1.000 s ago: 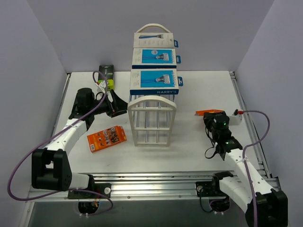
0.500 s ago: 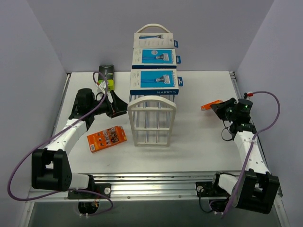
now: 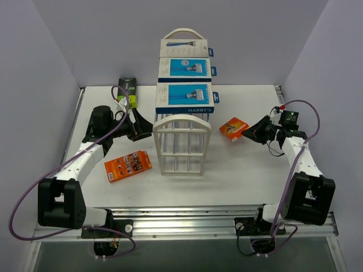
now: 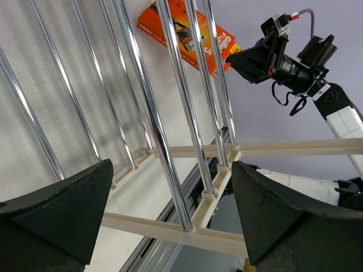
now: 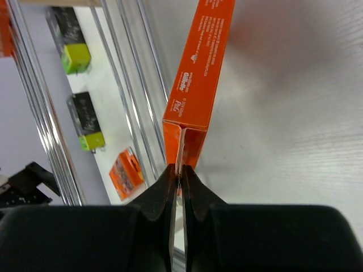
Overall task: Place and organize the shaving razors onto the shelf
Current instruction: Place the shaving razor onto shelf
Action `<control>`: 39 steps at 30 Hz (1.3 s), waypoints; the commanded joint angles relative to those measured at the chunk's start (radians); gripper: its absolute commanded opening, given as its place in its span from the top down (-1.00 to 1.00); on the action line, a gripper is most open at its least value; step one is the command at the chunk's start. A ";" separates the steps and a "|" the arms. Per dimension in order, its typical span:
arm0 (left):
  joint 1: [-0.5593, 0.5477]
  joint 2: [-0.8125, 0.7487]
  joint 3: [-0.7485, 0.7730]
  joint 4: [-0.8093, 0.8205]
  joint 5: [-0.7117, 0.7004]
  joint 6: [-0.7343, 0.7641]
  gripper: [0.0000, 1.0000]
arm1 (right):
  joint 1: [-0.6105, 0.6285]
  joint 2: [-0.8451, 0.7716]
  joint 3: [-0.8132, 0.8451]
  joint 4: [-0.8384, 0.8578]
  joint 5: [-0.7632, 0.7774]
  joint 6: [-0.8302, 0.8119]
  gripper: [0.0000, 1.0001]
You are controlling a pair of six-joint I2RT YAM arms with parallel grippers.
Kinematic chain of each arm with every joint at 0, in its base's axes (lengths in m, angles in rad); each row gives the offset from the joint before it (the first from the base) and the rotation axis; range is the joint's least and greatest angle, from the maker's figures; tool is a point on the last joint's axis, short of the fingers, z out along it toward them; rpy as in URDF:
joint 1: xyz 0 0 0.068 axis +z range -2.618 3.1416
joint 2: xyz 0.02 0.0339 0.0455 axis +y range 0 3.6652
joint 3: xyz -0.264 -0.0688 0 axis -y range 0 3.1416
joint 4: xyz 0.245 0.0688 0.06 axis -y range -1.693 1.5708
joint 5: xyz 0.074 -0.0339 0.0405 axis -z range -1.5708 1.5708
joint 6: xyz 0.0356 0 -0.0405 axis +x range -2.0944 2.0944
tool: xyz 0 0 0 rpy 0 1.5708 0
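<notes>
The cream-white shelf [image 3: 181, 141] stands mid-table with three blue-and-white HARRY'S boxes [image 3: 184, 97] lying on its tiers. My right gripper [image 3: 253, 132] is shut on the end flap of an orange razor box [image 3: 234, 128] and holds it just right of the shelf. The right wrist view shows the thin flap pinched between my fingertips [image 5: 170, 190] and the box [image 5: 201, 73] pointing at the shelf bars [image 5: 127, 102]. My left gripper [image 3: 142, 129] is open and empty against the shelf's left side. Its wrist view [image 4: 170, 221] shows the shelf bars [image 4: 170, 141] between the spread fingers.
A second orange box [image 3: 127, 165] lies flat on the table left of the shelf's front. Two black-and-lime boxes [image 3: 128, 86] stand at the back left, near my left arm. A metal rail runs along the table's near edge [image 3: 187, 212].
My right arm has swung outward to the right edge and turned, keeping the orange box at about the same spot right of the shelf. The left arm has not moved.
</notes>
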 commanded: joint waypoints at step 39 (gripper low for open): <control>0.012 -0.027 -0.012 0.160 0.083 -0.090 -0.88 | 0.135 0.127 0.582 -0.803 0.056 -0.308 1.00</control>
